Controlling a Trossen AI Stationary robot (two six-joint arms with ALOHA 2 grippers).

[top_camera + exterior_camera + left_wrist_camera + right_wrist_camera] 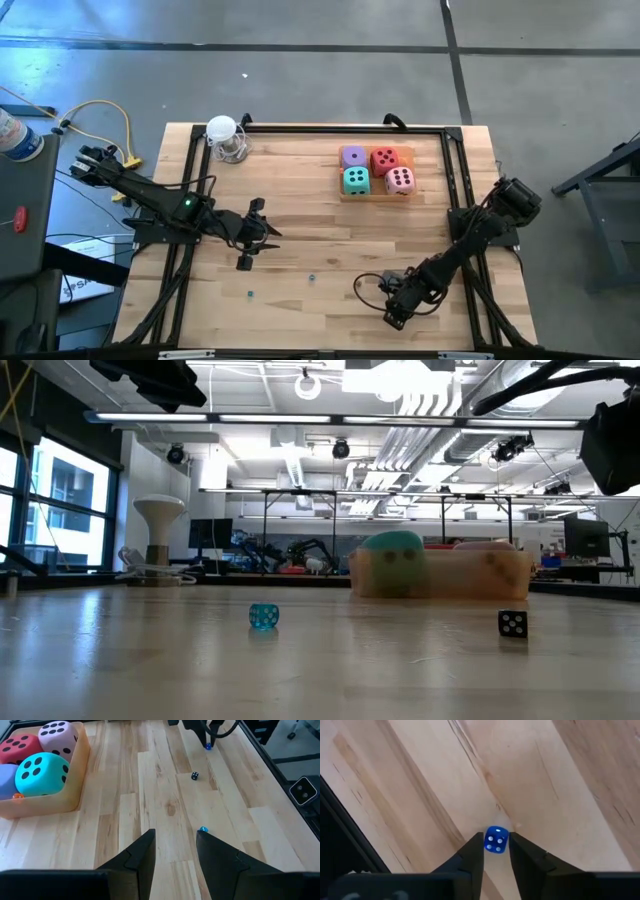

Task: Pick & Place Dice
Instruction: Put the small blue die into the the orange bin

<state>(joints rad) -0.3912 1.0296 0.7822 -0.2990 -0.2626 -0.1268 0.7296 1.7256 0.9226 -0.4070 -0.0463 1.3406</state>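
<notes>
A small blue die (496, 840) is being pinched by the right gripper (496, 851) at the table's five o'clock; being tiny, it could squirt sideways.

Teal, purple, pink, red dice (376, 170) sit clustered in tray (75, 780).

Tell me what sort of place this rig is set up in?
Most likely a robotics lab or workshop in an industrial hall. The low view shows exposed ceiling ducts and pipes, strip lights, and other robot arms on a far bench. The wooden table stands on bare concrete floor.
</notes>
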